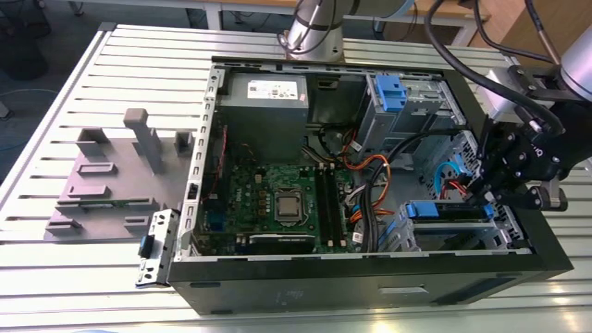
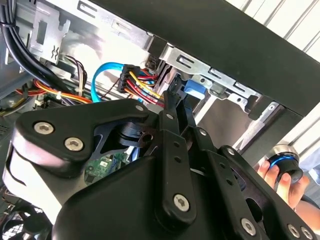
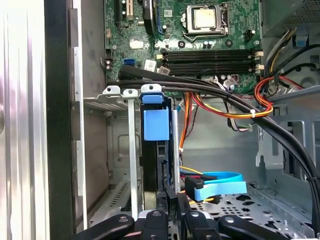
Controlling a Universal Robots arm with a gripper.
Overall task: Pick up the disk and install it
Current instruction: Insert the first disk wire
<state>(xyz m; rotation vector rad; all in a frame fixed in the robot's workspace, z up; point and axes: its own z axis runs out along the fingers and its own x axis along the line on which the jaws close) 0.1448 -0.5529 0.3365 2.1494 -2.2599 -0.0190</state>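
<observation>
The disk (image 1: 444,211) stands on edge in the drive bay at the front corner of the open computer case (image 1: 370,277), at the exterior view's right. Its bright blue frame tab (image 3: 155,125) shows in the first wrist view between the bay's metal rails, and the same blue tab (image 2: 192,90) shows in the second wrist view. My gripper (image 1: 486,198) reaches down into the case at the disk's near end. The black fingers (image 3: 182,202) sit close together, shut on the disk's edge. Most of the disk's body is hidden inside the bay.
Orange, yellow and black cables (image 3: 235,107) and a blue data cable (image 3: 220,177) run close beside the bay. A second blue bracket (image 1: 390,94) sits in the upper bay. A grey fixture (image 1: 111,180) and a small metal bracket (image 1: 152,246) lie outside the case. A hand (image 2: 280,175) holds a knob nearby.
</observation>
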